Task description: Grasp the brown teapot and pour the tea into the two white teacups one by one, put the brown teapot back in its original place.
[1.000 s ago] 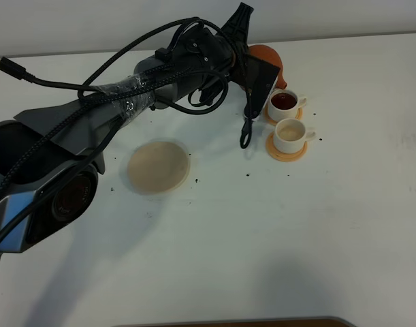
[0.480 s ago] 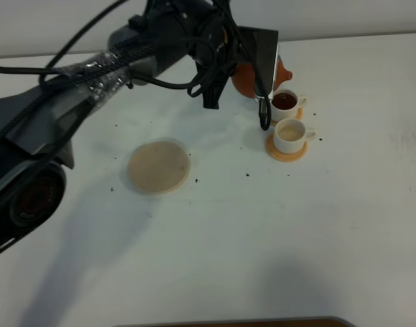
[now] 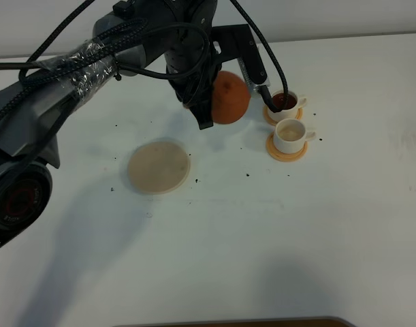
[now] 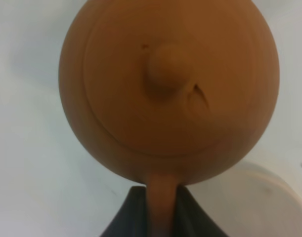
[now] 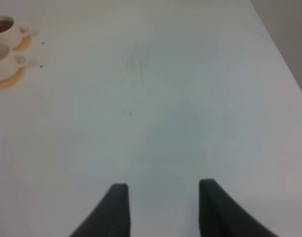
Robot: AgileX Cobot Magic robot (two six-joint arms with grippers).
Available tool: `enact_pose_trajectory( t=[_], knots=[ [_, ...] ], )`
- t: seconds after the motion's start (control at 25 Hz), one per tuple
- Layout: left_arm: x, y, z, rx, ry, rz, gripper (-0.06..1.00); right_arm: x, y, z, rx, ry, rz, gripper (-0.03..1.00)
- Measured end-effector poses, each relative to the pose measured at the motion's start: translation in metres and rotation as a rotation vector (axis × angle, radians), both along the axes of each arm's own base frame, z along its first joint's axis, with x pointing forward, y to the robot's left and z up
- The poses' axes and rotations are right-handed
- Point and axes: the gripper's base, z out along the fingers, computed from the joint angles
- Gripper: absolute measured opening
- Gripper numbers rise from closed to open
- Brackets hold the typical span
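– Progress on the tea?
– One pour looks done: the far teacup holds dark tea. The second teacup, right beside it on the camera's side, looks pale inside, so I judge it unfilled. That pour and the return to the pale disc are left
– Where's the brown teapot?
– Lifted off the table, just beside the far teacup, on its disc side. The disc lies bare, well apart from that cup
– Grip?
– The left gripper pinches the loop handle. The right gripper has its fingers spread on nothing, well away from that cup
– Which way does the pot point?
– The lid knob faces the wrist camera, and the handle-to-spout axis runs straight out from the gripper. The spout is hidden behind the body, so I only guess it aims toward the far teacup; tilt I can't tell
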Motion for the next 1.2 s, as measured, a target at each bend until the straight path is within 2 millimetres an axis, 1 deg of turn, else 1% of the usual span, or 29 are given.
enact_pose_trajectory(
  t=[0.24,0.32,0.4,0.64,0.8,1.04,1.2],
  knots=[
    [0.002,-0.002,-0.028,-0.001,0.071,0.098,0.14,0.000,0.000,0.000,0.000,0.000,0.000,0.36],
    [0.002,-0.004,-0.031,-0.018,0.082,0.094,0.14,0.000,0.000,0.000,0.000,0.000,0.000,0.36],
    [0.001,-0.007,-0.032,-0.034,0.093,0.057,0.14,0.000,0.000,0.000,0.000,0.000,0.000,0.36],
    [-0.004,-0.013,-0.021,-0.078,0.107,-0.083,0.14,0.000,0.000,0.000,0.000,0.000,0.000,0.36],
    [-0.002,-0.015,-0.019,-0.059,0.081,-0.171,0.14,0.000,0.000,0.000,0.000,0.000,0.000,0.36],
    [0.007,-0.016,-0.016,0.017,-0.047,-0.300,0.14,0.000,0.000,0.000,0.001,0.000,-0.001,0.36],
    [0.010,-0.022,-0.019,0.101,-0.124,-0.408,0.14,0.000,0.000,0.000,0.001,0.000,-0.001,0.36]
  ],
)
